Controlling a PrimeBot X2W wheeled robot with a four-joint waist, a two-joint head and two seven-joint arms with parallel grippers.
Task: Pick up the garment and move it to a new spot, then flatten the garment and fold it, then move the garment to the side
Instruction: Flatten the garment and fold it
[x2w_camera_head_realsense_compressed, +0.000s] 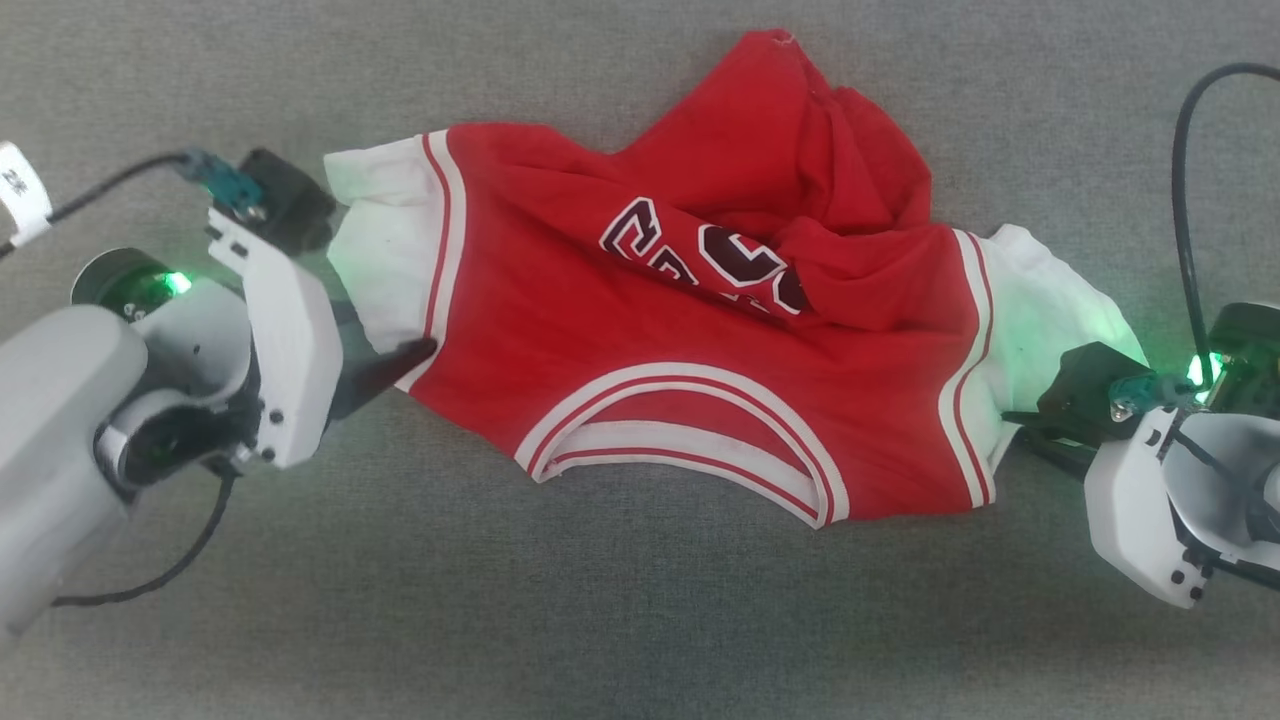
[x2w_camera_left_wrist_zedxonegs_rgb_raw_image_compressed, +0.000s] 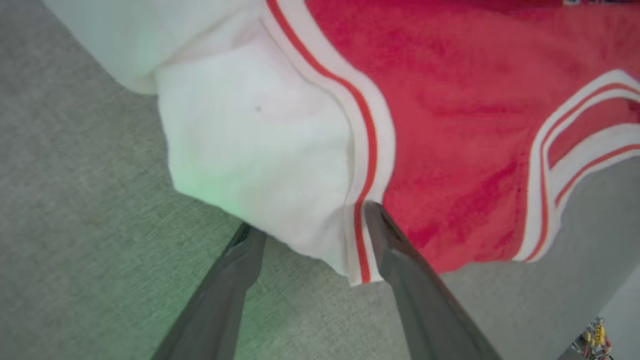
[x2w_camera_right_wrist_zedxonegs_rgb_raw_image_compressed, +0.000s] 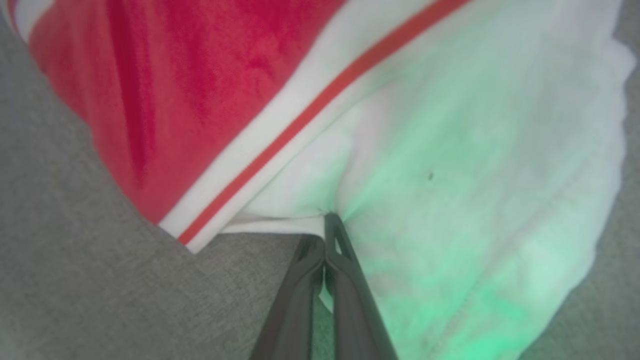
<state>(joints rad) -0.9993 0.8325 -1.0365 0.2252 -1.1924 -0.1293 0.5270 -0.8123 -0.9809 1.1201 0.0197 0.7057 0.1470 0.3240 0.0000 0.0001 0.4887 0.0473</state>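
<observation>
The garment (x2w_camera_head_realsense_compressed: 620, 330), a red jersey with white sleeves and striped trim, lies spread on the grey surface, its upper right part bunched over the black number. At its left end my left gripper (x2w_camera_head_realsense_compressed: 375, 335) stands open. In the left wrist view the left gripper (x2w_camera_left_wrist_zedxonegs_rgb_raw_image_compressed: 310, 220) straddles the lower corner of the white sleeve (x2w_camera_left_wrist_zedxonegs_rgb_raw_image_compressed: 260, 150): one finger lies on the red cloth by the trim, the other at the sleeve's edge. At the right end my right gripper (x2w_camera_head_realsense_compressed: 1012, 420) is shut on the other white sleeve (x2w_camera_right_wrist_zedxonegs_rgb_raw_image_compressed: 450, 150), its fingertips (x2w_camera_right_wrist_zedxonegs_rgb_raw_image_compressed: 327, 222) pinching the cloth's edge.
Grey fabric surface (x2w_camera_head_realsense_compressed: 640, 620) runs all around the garment, with open room in front of and behind it. A black cable (x2w_camera_head_realsense_compressed: 1185, 200) loops above the right arm. Another cable with a white tag (x2w_camera_head_realsense_compressed: 22, 192) trails from the left arm.
</observation>
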